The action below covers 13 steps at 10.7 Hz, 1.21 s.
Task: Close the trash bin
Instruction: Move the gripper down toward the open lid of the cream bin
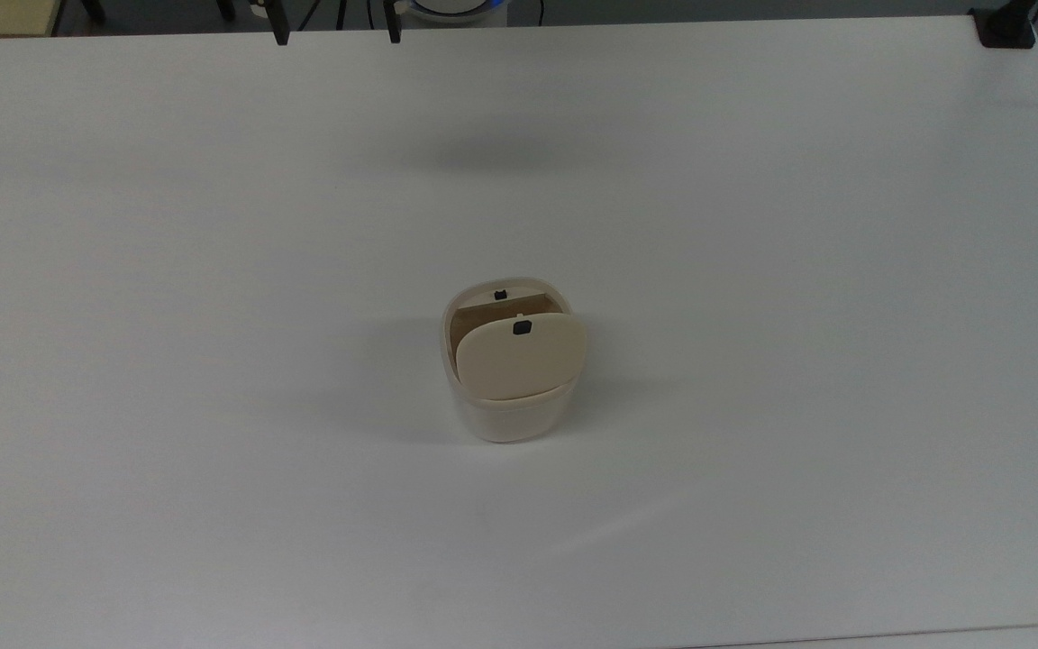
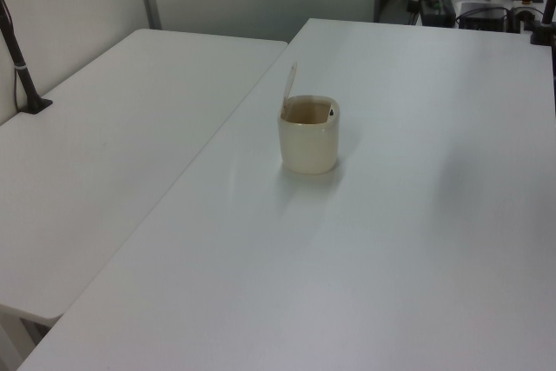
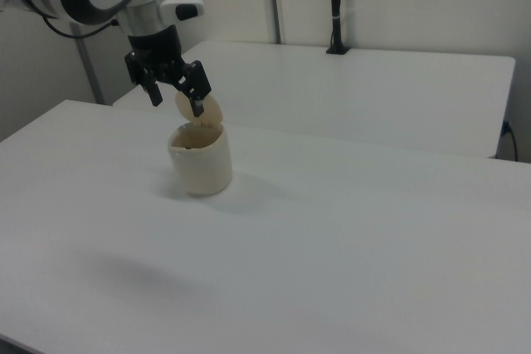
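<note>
On one white table (image 1: 753, 270), one trash bin (image 1: 510, 419), lid raised.

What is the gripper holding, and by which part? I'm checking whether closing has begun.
Nothing: the gripper hangs open in the air, apart from the trash bin, whose lid stands raised.

The top view looks steeply down from above onto the white table (image 1: 753, 270), its far edge at 12 o'clock, with the trash bin (image 1: 510, 415) near the middle. The left view stands lower and off one side, looking across the table (image 2: 417, 241) with the trash bin (image 2: 308, 145) a little above centre. The right view looks from the opposite side, nearer and lower, and shares the table (image 3: 348, 238) and trash bin (image 3: 201, 167) with both, with the hand (image 3: 176, 97) at 10 o'clock.
</note>
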{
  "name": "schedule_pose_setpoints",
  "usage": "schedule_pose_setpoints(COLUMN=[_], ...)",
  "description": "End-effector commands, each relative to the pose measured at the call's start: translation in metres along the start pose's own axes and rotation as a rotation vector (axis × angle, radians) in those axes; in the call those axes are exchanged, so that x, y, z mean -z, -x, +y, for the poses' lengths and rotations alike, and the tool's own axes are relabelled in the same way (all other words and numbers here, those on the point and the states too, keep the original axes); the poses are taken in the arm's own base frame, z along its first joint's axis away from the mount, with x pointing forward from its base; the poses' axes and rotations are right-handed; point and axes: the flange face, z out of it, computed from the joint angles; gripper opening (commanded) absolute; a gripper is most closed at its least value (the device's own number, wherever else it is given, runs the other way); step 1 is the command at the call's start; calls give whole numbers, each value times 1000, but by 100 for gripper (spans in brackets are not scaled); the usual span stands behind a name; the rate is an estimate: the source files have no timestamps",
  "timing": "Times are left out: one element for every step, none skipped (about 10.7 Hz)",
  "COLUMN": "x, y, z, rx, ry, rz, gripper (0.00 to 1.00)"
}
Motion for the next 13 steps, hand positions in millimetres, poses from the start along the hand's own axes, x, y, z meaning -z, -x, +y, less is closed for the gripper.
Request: schedule_pose_setpoints(x=[-16,-16,-9,-1,9,15,17,20,16,11,1,-7,-23], y=[-2,-3,-6,-17,-34,-52,-65,-78,-90,-103,-117,-127,-136], z=[0,-4,-10,-14,-20,-34,-35,-42,-62,-70,-82,-89,-101], rx=[19,17,-69,-196,-326,-447,-574,-656,-702,-779,-844,-903,-953], ry=[5,5,-2,-3,-16,-25,-41,-67,-79,-88,-104,-126,-153], rz=[-30,-29,-9,13,54,108,156,205,224,247,272,310,333], gripper=[100,100,99,99,99,99,99,99,99,96,90,87,78])
